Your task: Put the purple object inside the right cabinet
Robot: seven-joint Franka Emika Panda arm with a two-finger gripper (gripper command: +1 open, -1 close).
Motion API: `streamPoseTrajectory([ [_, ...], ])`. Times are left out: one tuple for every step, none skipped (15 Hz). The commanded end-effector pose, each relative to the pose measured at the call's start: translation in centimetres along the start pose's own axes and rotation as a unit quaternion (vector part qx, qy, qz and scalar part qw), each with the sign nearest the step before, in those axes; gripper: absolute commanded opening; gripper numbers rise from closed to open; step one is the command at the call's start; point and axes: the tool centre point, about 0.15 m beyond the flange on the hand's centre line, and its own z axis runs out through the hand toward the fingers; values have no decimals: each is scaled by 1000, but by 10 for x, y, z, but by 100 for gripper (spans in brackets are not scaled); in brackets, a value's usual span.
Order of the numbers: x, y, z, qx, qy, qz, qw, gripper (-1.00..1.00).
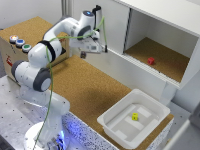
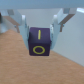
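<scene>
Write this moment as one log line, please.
end effector: shut on purple cube | cube: lifted | right cabinet: not reached

Ext cam high, looks down over arm (image 1: 40,60) & cabinet; wrist cam close on hand (image 2: 40,27); both share hand.

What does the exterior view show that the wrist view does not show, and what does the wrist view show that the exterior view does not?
Only the exterior view shows the right cabinet with a red object on its floor, and a white tray holding a yellow object. Only the wrist view shows the yellow markings on the purple object held between the fingers. Both show the gripper and the cork surface.
</scene>
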Motion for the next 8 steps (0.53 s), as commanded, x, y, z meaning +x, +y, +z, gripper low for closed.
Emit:
streamPoseTrajectory([
  [-8, 156, -11, -51, 17, 113, 992, -100],
  [-6, 182, -19, -69, 19, 141, 987, -100],
  [-5, 209, -26, -70, 25, 177, 981, -100],
  [-5, 226, -31, -85, 24, 193, 977, -100],
  [-6, 253, -37, -100, 26, 224, 969, -100],
  [-8, 274, -41, -106, 24, 243, 964, -100],
  [-7, 290, -42, -110, 23, 251, 961, -100],
  [-6, 311, -40, -112, 24, 266, 957, -100],
])
